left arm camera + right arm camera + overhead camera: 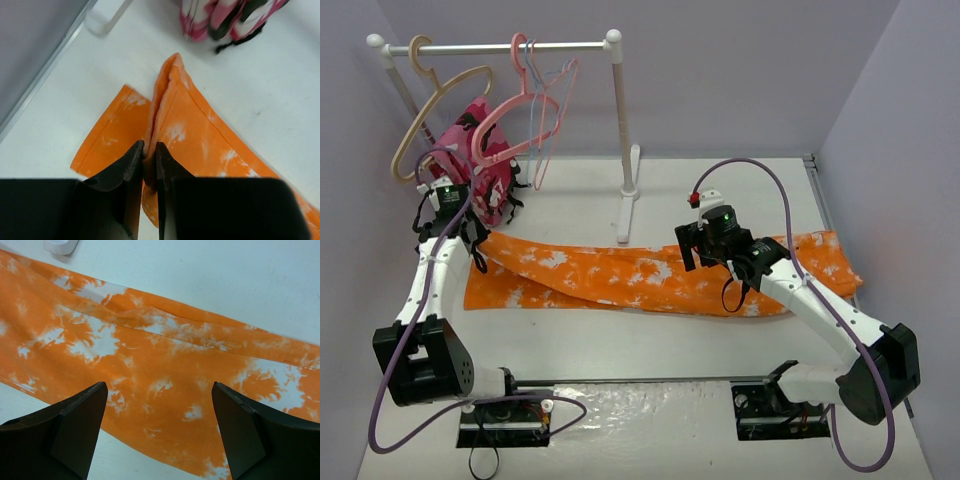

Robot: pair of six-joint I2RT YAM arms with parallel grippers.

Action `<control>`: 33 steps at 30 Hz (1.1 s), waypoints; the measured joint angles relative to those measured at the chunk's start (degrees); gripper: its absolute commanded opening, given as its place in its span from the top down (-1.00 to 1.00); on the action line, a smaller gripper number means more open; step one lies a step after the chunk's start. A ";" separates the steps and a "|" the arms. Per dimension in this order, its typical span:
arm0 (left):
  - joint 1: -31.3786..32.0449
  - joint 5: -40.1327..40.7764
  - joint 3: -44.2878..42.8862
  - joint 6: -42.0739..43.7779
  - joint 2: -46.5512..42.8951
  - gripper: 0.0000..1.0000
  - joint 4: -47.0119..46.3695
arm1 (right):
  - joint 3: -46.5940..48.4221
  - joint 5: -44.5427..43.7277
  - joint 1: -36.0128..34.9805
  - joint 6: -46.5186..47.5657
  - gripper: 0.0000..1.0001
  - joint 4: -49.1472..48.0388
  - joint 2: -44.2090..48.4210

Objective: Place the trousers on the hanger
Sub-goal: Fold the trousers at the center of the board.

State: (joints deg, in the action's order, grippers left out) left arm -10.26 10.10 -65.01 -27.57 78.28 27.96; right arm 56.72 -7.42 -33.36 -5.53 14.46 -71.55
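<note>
The left gripper (149,150) has its jaws pinched tight on a raised fold of the orange tie-dye trousers (650,275) at their left end, near the pink-and-red patterned garment (480,165). The trousers otherwise lie stretched flat across the white table (620,350) (one leg partly overlapping the other). The right gripper (159,387) hangs over their middle with jaws wide apart, holding nothing, and the salmon-pink hanger (526,92) hangs by its hook on the white rail (500,46) at the back left.
</note>
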 measured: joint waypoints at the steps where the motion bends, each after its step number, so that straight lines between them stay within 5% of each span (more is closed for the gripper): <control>1: 0.00 0.20 1.23 -0.11 -0.29 1.00 0.47 | -0.05 -0.02 0.01 -0.20 -0.64 0.04 0.00; 11: -0.11 4.76 15.19 -2.02 -2.34 0.99 -0.82 | -2.90 -0.20 0.38 -4.84 -0.64 -0.05 -1.38; 17: -0.88 7.89 15.21 -2.93 -0.33 0.60 -1.78 | -3.79 -0.26 0.72 -6.55 -0.64 -0.04 -2.12; 23: -3.24 11.03 15.03 -3.60 3.70 0.56 0.23 | -3.81 -0.23 3.05 -8.54 -0.64 -0.06 -2.12; 25: -4.29 11.62 14.20 -3.72 5.24 0.44 1.71 | -3.82 -0.12 4.45 -9.17 -0.64 -0.02 -2.12; 29: -5.70 12.48 11.81 -3.95 7.75 -0.33 4.13 | -3.85 0.00 7.60 -10.27 -0.64 0.31 -2.12; 33: -6.02 11.97 10.62 -3.87 7.38 -0.48 5.25 | -3.85 0.36 11.81 -11.60 -0.64 0.99 -2.12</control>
State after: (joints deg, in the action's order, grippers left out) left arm -16.29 22.07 -54.39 -31.43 85.67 33.21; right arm 52.86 -7.06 -21.54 -17.13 15.45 -73.67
